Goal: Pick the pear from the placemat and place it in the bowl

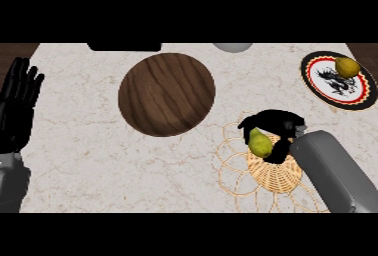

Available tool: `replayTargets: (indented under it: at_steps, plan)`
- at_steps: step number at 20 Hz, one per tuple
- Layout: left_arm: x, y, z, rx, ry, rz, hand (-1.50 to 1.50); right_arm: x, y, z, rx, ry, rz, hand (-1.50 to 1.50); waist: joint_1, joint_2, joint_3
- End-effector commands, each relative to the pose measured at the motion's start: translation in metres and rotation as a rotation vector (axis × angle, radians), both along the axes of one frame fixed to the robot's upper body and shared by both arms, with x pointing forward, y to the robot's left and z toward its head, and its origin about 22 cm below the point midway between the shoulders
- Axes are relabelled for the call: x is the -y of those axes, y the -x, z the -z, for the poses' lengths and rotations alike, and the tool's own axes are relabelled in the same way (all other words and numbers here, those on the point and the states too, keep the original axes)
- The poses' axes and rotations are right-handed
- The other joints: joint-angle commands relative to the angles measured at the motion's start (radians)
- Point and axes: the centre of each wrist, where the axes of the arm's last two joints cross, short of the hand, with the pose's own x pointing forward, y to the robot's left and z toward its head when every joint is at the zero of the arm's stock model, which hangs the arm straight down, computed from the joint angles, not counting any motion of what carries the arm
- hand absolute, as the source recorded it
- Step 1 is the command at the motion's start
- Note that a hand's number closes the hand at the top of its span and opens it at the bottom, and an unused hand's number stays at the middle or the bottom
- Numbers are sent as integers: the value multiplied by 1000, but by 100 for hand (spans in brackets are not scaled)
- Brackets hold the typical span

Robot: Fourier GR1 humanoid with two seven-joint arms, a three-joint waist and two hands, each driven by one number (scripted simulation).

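A yellow-green pear (259, 143) is held in my right hand (278, 129), whose black fingers curl round it over the woven wicker placemat (277, 175) at the lower right. The dark wooden bowl (167, 94) lies to the upper left of that hand, apart from it. My left hand (18, 102) rests open at the far left edge, fingers up.
A round plate (339, 80) with a red rim and a black dragon figure sits at the upper right, with a second yellowish fruit (347, 66) on it. A dark object (124, 47) and a grey round one (232, 47) lie at the counter's far edge.
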Motion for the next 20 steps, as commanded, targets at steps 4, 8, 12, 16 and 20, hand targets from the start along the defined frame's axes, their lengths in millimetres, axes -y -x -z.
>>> replayTargets:
  at_steps: [4, 8, 12, 16, 20]
  plan:
    - [0, 0, -10, 14, 10, -2, 0, 7, 14, 15, 4, -30, -16, 150, -5, 12, 8]
    - [-11, 1, -4, -9, -3, -57, 0, 20, 26, 25, 91, 103, 326, 150, -60, -6, 6]
    - [-32, 18, 10, -52, -9, -156, 0, 113, 51, 29, 160, 311, 771, 150, -199, -48, -2]
    - [-43, 29, 14, -66, -12, -186, 0, 118, 78, 31, 297, 378, 1001, 150, -193, -49, -2]
    - [-45, 32, 13, -59, -15, -199, 0, 97, 85, 1, 488, 360, 1125, 150, -187, -50, -3]
